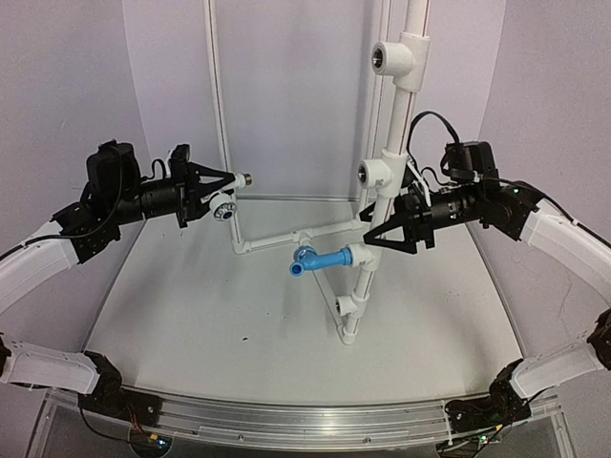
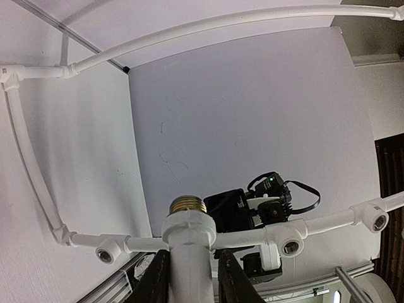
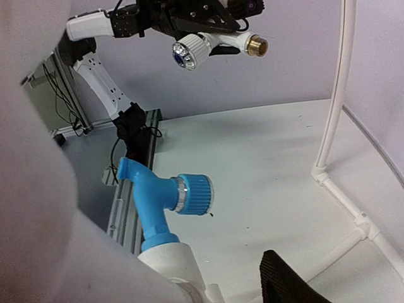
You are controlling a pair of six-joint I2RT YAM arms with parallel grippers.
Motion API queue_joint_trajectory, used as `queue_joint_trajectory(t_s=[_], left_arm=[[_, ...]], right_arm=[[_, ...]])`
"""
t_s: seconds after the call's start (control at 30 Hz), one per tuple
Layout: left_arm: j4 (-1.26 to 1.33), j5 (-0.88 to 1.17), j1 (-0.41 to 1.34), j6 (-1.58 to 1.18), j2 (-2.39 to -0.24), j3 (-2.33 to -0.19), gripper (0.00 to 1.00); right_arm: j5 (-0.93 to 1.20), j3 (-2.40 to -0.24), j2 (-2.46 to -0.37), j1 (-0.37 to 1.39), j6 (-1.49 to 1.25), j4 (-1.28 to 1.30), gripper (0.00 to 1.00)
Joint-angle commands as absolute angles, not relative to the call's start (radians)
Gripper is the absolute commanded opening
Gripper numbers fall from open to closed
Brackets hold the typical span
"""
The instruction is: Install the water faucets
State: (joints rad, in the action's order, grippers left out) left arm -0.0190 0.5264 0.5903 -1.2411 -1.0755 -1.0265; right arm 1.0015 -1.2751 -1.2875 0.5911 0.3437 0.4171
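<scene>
Step in hand: we judge the blue tap [image 1: 315, 260] is already seated in a fitting low on the pipe frame [image 1: 382, 191], mid-frame in the top view; the white tap [image 1: 227, 202] is the one left to install.
Doing it well: we should bring the brass thread [image 3: 257, 45] square to an open fitting [image 1: 370, 173] on the upright pipe, line the axes up before any contact, then turn it in gently so the thread does not cross.
Likely target: the open fittings sit right of centre in the top view, one near the top edge, one at mid-height; which one is meant we cannot tell.
Left fingers: the left gripper [image 1: 225, 181], upper left of the top view, is clamped on the white tap's stem; in the left wrist view the stem stands between the two fingers [image 2: 154, 284] at the bottom edge, brass end pointing up and away.
White tap: in the air, well apart from the frame, its round knob hanging below the fingers in the top view.
Right fingers: the right gripper [image 1: 368, 236], right of centre, sits against the upright pipe; we cannot tell whether it grips the pipe or rests slack.
Blue tap: in the right wrist view it is lower left of centre, spout pointing left over the bench [image 1: 191, 305].
Risk: we judge a tilted approach could jam the thread.
</scene>
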Motion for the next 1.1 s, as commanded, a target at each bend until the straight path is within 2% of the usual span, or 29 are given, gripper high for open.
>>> queue_joint_trajectory(t_s=[0.0,0.23,0.4,0.67,0.73,0.8,0.93,1.07], left_arm=[[0.006,0.519,0.595,-1.195,-1.098,-1.111,0.00],[0.039,0.548,0.595,-1.209,-1.114,-1.107,0.00],[0.087,0.572,0.596,-1.254,-1.119,-1.109,0.00],[0.111,0.712,0.595,-1.451,-1.231,-1.225,0.00],[0.150,0.750,0.595,-1.555,-1.255,-1.243,0.00],[0.196,0.767,0.595,-1.644,-1.260,-1.258,0.00],[0.284,0.783,0.595,-1.819,-1.242,-1.267,0.00],[0.223,0.798,0.595,-1.864,-1.229,-1.323,0.00]], right_arm=[[1.015,-1.307,-1.319,0.602,0.235,0.258,0.61],[1.018,-1.286,-1.335,0.602,0.156,0.162,0.44],[0.993,-1.305,-1.374,0.601,0.197,0.137,0.35],[1.008,-1.452,-1.514,0.572,0.223,0.135,0.33],[0.980,-1.465,-1.526,0.571,0.244,0.134,0.38],[0.952,-1.477,-1.528,0.571,0.243,0.133,0.54],[0.901,-1.508,-1.504,0.571,0.217,0.134,0.78],[0.875,-1.556,-1.476,0.572,0.211,0.142,0.85]])
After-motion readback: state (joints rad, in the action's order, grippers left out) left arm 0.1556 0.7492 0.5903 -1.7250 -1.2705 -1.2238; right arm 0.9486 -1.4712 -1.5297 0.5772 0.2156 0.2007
